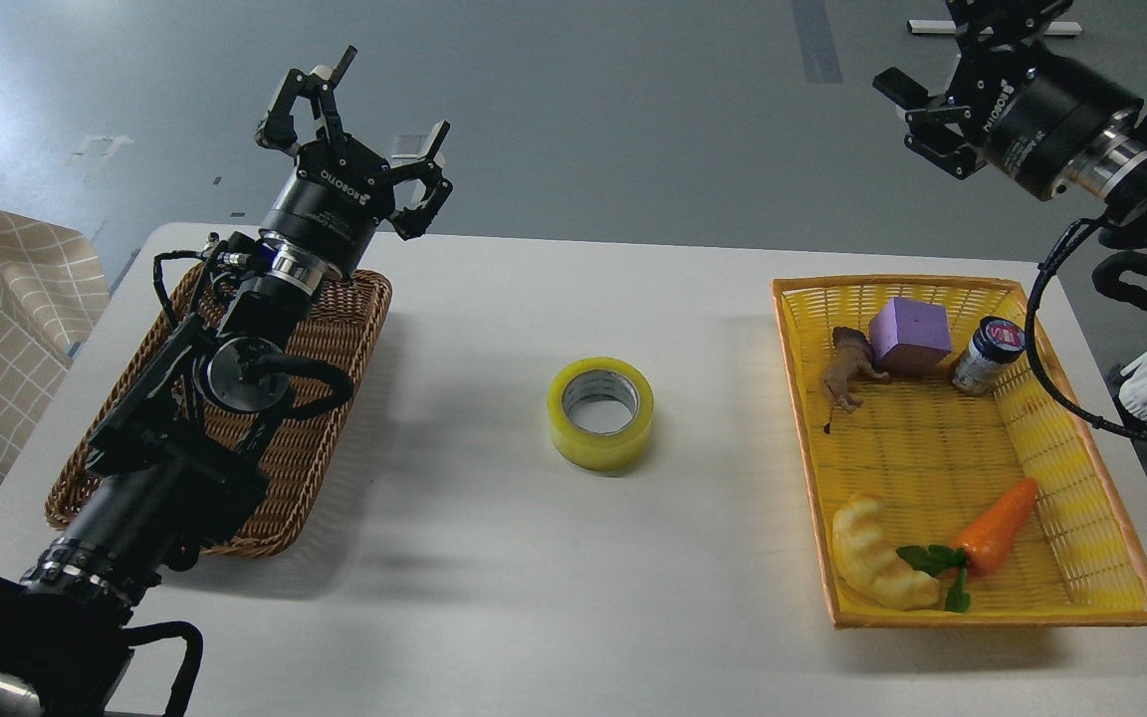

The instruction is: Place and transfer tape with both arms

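On the right side of the white table (494, 588) sits a yellow wicker tray (1101, 558). At its far end are a purple cube (910, 335), a small brown animal figure (850, 370) and a dark-capped little jar (988, 356) whose label is too small to read; at its near end lie a toy carrot (1000, 523) and a pale bread-like piece (876, 554). On the left, a brown wicker basket (320, 438) is largely hidden under the left arm, so its contents cannot be made out. The tape (600, 412) lies flat on the bare table between the two containers, touched by nothing. The left gripper (359, 110), marked "ROBOTIQ", is raised with fingers spread wide and empty. The right gripper (922, 105), partly cut off at the top edge, hangs beyond the table's far right corner, fingers apart and empty.
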You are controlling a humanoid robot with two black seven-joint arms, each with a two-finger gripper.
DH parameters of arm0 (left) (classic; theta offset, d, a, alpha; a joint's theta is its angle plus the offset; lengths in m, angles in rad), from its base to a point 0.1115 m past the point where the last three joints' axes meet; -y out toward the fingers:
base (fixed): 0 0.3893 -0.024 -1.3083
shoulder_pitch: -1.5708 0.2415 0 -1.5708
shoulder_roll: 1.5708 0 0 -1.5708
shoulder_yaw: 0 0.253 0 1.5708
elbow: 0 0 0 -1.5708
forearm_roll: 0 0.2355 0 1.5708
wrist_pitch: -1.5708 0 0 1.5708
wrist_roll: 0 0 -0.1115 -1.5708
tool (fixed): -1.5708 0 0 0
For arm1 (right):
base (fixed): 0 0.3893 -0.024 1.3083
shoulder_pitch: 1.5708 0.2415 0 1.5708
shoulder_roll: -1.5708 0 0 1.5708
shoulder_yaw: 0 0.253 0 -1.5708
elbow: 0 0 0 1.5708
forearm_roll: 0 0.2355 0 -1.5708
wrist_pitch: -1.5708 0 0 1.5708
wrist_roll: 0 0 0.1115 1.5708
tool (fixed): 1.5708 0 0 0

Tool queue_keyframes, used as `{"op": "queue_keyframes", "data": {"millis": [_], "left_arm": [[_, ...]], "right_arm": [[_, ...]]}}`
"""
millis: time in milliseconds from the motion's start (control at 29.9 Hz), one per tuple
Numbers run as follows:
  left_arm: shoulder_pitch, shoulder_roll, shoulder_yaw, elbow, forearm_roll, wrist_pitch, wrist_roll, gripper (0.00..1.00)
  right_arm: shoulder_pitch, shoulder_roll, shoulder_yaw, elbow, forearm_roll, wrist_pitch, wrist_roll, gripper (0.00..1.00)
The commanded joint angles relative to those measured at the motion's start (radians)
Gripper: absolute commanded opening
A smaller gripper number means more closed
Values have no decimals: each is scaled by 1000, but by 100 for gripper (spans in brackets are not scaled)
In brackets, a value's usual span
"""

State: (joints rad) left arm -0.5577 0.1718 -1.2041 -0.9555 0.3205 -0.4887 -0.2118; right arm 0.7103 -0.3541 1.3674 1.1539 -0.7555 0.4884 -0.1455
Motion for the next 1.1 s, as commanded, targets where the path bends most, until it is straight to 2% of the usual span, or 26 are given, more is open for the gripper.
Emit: {"op": "queue_keyframes", "data": {"millis": [0, 167, 468, 769, 1070], "left_arm": [[-1, 0, 0, 0, 2, 0, -3, 98], [-13, 5, 0, 0, 3, 0, -4, 98], [-22, 29, 0, 0, 8, 0, -4, 98], [-36, 48, 1, -2, 84, 0, -4, 98], [-39, 51, 30, -48, 325, 0, -6, 98]], "right_arm": [[-9, 6, 82, -55, 250, 0, 1, 100], [-15, 99, 189, -126, 465, 0, 1, 100], [-97, 354, 308, -106, 542, 0, 0, 100], [-158, 354, 351, -94, 561, 0, -2, 100], [-215, 354, 357, -91, 574, 0, -8, 100]]}}
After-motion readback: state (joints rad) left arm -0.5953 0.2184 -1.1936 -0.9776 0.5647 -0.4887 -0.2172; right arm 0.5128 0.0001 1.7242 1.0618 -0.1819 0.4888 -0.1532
